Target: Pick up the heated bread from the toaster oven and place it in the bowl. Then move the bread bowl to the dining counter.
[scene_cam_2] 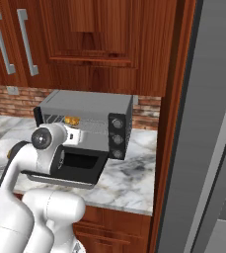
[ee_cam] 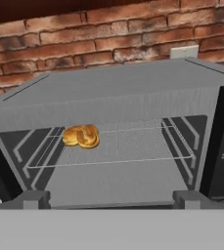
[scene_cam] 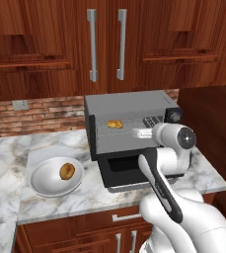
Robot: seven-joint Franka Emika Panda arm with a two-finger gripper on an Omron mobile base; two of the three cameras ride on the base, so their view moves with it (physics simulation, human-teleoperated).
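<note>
The heated bread (ee_cam: 81,135) lies on the wire rack (ee_cam: 133,146) inside the toaster oven (scene_cam: 127,106), left of centre in my hand view and at the middle of the left base view, so nothing of the task is done yet as far as I can judge. The oven's black door (scene_cam: 127,170) hangs open below the cavity. My gripper (scene_cam: 143,132) sits just in front of the opening, level with the rack and apart from the bread; I hold nothing, though the fingertips are too small and poorly seen for me to say how wide they stand. The white bowl (scene_cam: 41,184) waits on the marble kitchen counter (scene_cam: 6,158) at the lower left of the left base view, with a darker brown bun (scene_cam: 67,171) already lying in it. Left to do: reach in, grasp the bread, carry it to the bowl, then take the bowl to the dining counter.
</note>
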